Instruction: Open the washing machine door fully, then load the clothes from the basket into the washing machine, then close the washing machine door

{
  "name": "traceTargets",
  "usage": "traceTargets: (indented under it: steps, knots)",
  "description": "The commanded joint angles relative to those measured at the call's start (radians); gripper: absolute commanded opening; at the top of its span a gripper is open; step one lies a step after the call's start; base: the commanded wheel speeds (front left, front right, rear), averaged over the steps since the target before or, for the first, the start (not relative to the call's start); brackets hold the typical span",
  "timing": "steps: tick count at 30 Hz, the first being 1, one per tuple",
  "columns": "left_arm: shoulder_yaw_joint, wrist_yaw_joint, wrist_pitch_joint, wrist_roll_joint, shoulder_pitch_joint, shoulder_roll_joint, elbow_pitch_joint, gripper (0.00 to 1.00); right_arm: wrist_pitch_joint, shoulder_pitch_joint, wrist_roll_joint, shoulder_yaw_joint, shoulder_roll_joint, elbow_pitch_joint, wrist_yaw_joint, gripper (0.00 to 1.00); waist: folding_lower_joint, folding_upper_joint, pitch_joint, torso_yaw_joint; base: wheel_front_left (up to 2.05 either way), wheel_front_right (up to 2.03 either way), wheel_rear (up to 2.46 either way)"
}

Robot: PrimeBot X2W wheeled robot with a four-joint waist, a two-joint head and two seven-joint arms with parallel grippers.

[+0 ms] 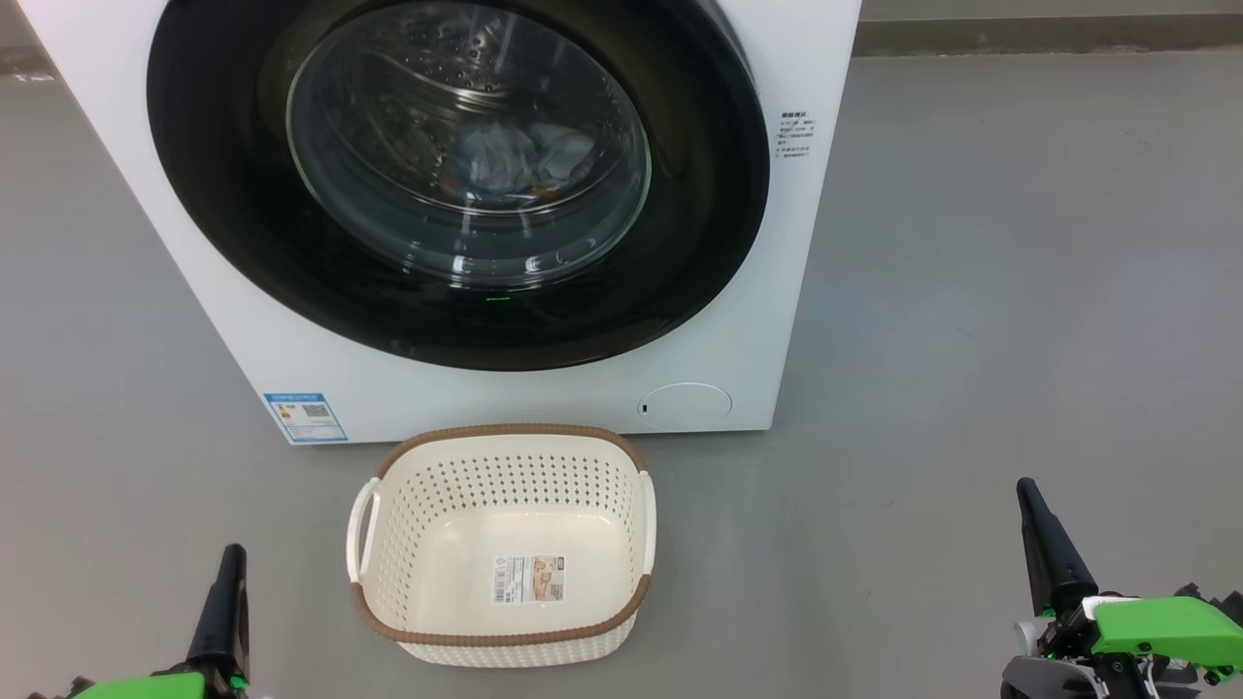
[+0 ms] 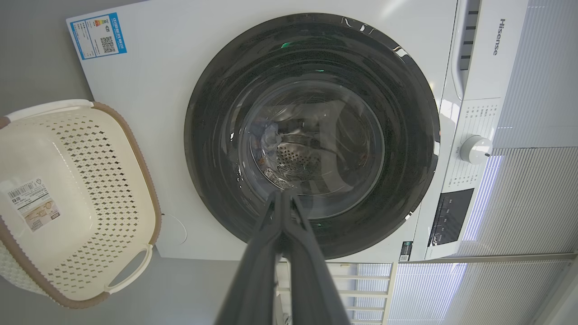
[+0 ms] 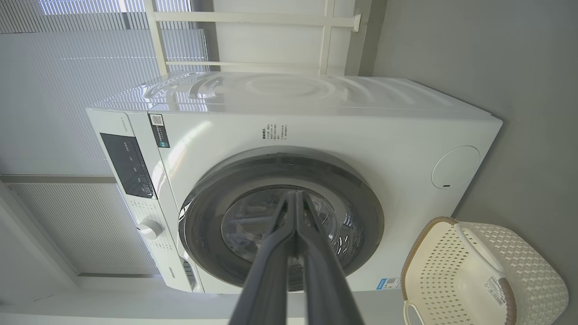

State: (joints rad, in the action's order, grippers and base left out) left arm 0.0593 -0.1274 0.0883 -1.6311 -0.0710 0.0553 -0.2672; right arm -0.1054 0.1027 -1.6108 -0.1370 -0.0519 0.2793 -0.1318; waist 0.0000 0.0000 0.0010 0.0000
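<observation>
Currently: door [image 1: 456, 184] shut, ahead of both grippers; clothes [image 1: 524, 160] behind its glass; basket [image 1: 505, 544] bare, between left gripper [image 1: 231, 563] and right gripper [image 1: 1027, 500], each with fingers pressed together. Judgement: check door sits flush all round.

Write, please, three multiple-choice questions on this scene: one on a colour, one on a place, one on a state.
1. What colour is the rim of the basket? A brown; B blue; C black.
2. Where are the clothes? A on the floor; B inside the drum; C on a chair.
3. How is the washing machine door? A wide open; B half open; C closed.
Answers: 1 A, a brown woven band tops its cream walls. 2 B, blue fabric shows through the door window. 3 C, its black ring sits flush on the front of the washing machine.
</observation>
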Motion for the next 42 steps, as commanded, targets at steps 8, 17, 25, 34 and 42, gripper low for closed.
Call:
traceTargets:
  steps: [8,17,25,34,42]
  knots:
    - [0.033,-0.003,0.008,0.005,-0.041,0.011,0.018,0.00,-0.007,0.011,0.002,0.024,0.000,-0.030,0.001,0.00,0.0000,0.0000,0.000,0.000,0.00,0.00,0.00]
    - [0.035,-0.003,0.009,0.006,-0.041,0.010,0.018,0.00,-0.007,0.011,0.002,0.024,0.000,-0.030,0.001,0.00,0.0000,0.0000,0.000,0.000,0.00,0.00,0.00]
    - [0.036,-0.003,0.010,0.007,-0.041,0.009,0.018,0.00,-0.007,0.011,0.002,0.023,0.000,-0.030,0.001,0.00,0.0000,0.0000,0.000,0.000,0.00,0.00,0.00]
    - [0.037,-0.003,0.011,0.008,-0.041,0.008,0.018,0.00,-0.008,0.011,0.002,0.023,0.000,-0.030,0.001,0.00,0.0000,0.0000,0.000,0.000,0.00,0.00,0.00]
    - [0.038,-0.003,0.012,0.009,-0.041,0.007,0.018,0.00,-0.008,0.011,0.002,0.023,0.000,-0.030,0.001,0.00,0.0000,0.0000,0.000,0.000,0.00,0.00,0.00]
